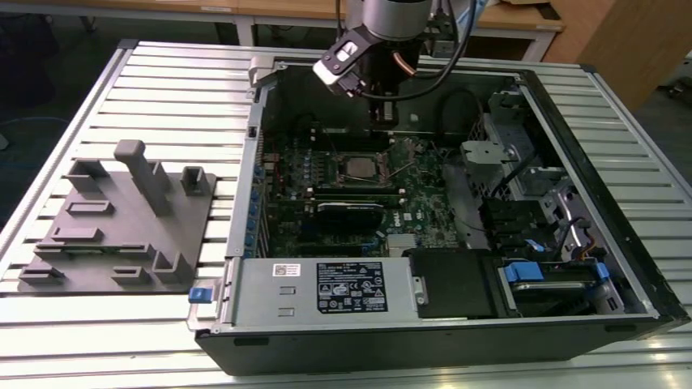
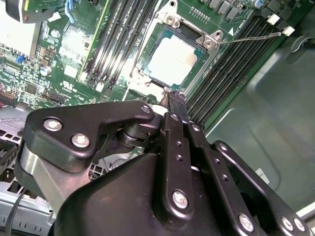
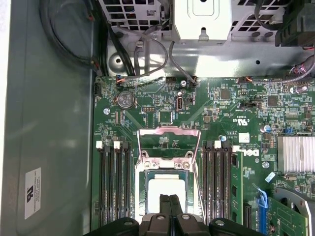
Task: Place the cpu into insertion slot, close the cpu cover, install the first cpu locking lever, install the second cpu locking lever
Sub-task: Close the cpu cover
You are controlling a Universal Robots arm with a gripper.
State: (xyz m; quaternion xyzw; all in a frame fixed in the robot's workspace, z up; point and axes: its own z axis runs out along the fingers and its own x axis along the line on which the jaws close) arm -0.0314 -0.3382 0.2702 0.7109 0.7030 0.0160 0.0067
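The cpu [image 3: 165, 189], a small square chip with a silvery top [image 2: 173, 61], lies in the insertion slot [image 1: 362, 166] on the green circuit board [image 1: 424, 203]. The cpu cover [image 3: 167, 130], a thin silvery frame, stands tilted up at the socket's edge away from my fingers. A thin wire locking lever [image 2: 251, 37] sticks out sideways from the socket. My gripper [image 1: 381, 113] hangs inside the case just above the socket. Both wrist views show its black fingers [image 2: 172, 98] pressed together with nothing between them, tips [image 3: 171, 200] over the chip's near edge.
The open computer case [image 1: 605, 121] lies on a slatted metal table [image 1: 162, 89]. Black memory slots [image 3: 113, 187] flank the socket on both sides. A grey fixture plate [image 1: 119, 227] sits at the exterior view's left. A silver power supply [image 1: 324, 288] and drive cage [image 1: 536, 271] line the near wall.
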